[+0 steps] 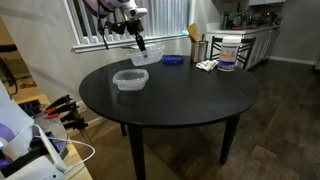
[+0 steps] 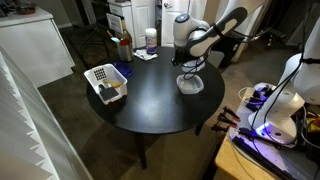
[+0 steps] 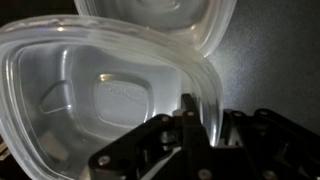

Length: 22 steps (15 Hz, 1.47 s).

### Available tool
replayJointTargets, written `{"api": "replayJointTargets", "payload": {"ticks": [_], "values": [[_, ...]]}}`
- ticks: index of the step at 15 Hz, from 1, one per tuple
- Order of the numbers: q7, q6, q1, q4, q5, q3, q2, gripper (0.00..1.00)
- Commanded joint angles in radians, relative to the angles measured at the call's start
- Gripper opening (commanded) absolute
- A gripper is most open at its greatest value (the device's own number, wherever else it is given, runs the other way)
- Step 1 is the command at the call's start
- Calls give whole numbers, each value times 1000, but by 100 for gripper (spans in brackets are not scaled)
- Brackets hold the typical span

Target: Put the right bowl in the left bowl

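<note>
Right bowl [image 3: 90, 100]: a clear plastic tub, rounded-square with a thick rim. It is filling most of the wrist view with its open side facing the camera, and it is being held by its rim. In an exterior view the right bowl [image 1: 144, 57] is held up in the air beneath the arm, near the left bowl.

Gripper [image 3: 207, 118]: its jaws are clamping narrowly on that rim, with one finger [image 3: 188, 112] reaching inside the tub and the other staying outside. In both exterior views the gripper [image 1: 141, 46] [image 2: 188, 64] is pointing downward.

Left bowl [image 3: 160, 18]: the twin tub, showing just beyond the held one in the wrist view. Their rims are overlapping in the picture, and contact cannot be told. In an exterior view the left bowl [image 1: 130, 79] is resting flat on the table near the held tub.

Blue dish [image 1: 172, 60]: this is lying beside the white basket, far from the right bowl.

White-rimmed tub [image 1: 205, 65] and jar [image 1: 227, 52]: both are standing farther along, well apart from the bowls.
</note>
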Motion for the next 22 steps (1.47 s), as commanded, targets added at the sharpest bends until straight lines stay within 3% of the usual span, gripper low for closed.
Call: {"api": "replayJointTargets", "payload": {"ticks": [1, 6, 14, 22], "values": [[49, 22, -70, -127, 27, 79, -79, 1], [71, 69, -118, -232, 53, 133, -111, 1], [-205, 194, -178, -330, 362, 211, -164, 1], [-309, 286, -188, -343, 361, 211, -178, 1]]}}
